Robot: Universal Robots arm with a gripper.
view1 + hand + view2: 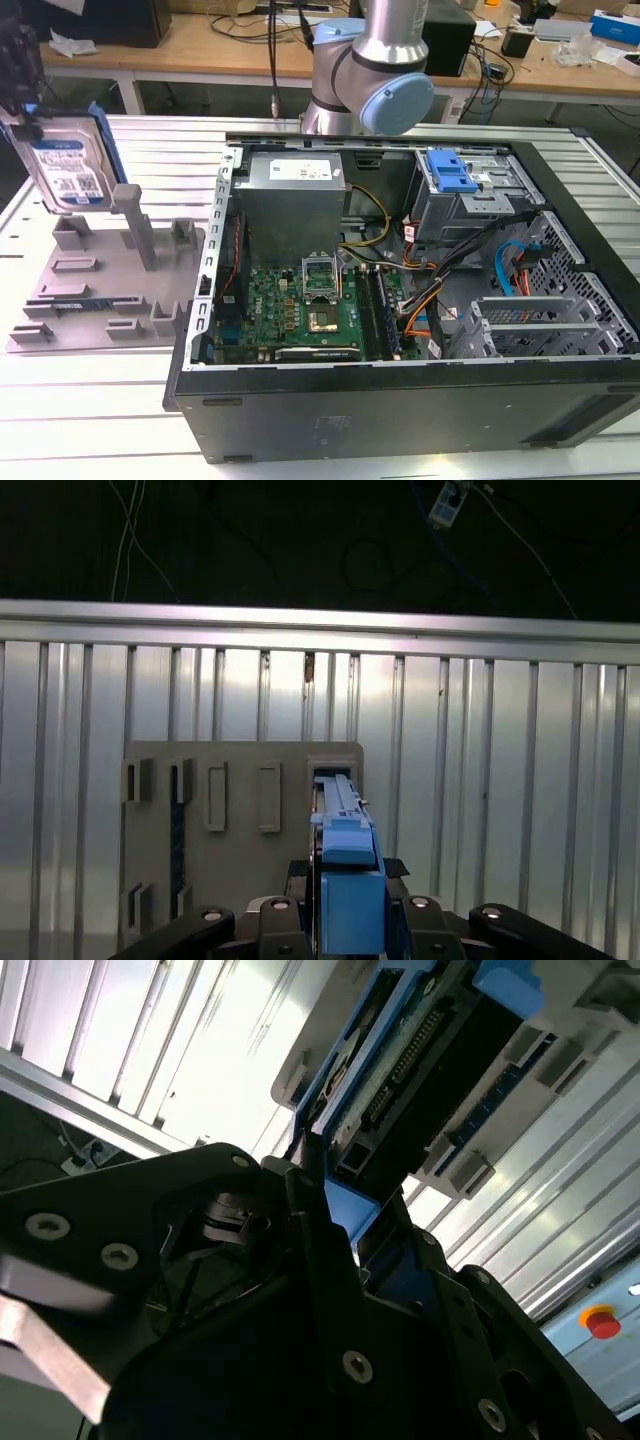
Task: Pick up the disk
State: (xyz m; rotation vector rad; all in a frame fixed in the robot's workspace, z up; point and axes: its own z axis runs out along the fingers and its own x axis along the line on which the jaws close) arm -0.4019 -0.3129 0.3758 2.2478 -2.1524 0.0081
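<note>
The disk (70, 170), silver with a white-and-blue label and blue side rails, hangs upright and a little tilted at the exterior view's far left. My gripper (22, 105) is shut on its upper end. The lower edge of the disk sits just above the far end of the grey fixture plate (100, 290). In the first wrist view the disk (345, 870) is edge-on between my black fingers (275, 915), over a slot of the plate (240, 820). In the second wrist view my gripper (350, 1245) clamps the blue rail of the disk (430, 1070).
An open computer case (400, 420) takes up the middle and the exterior view's right, with a blue drive-bay bracket (450, 172) inside. The arm's base (370, 70) stands behind it. Upright posts (135, 225) rise from the plate. The table (90, 420) is slatted metal.
</note>
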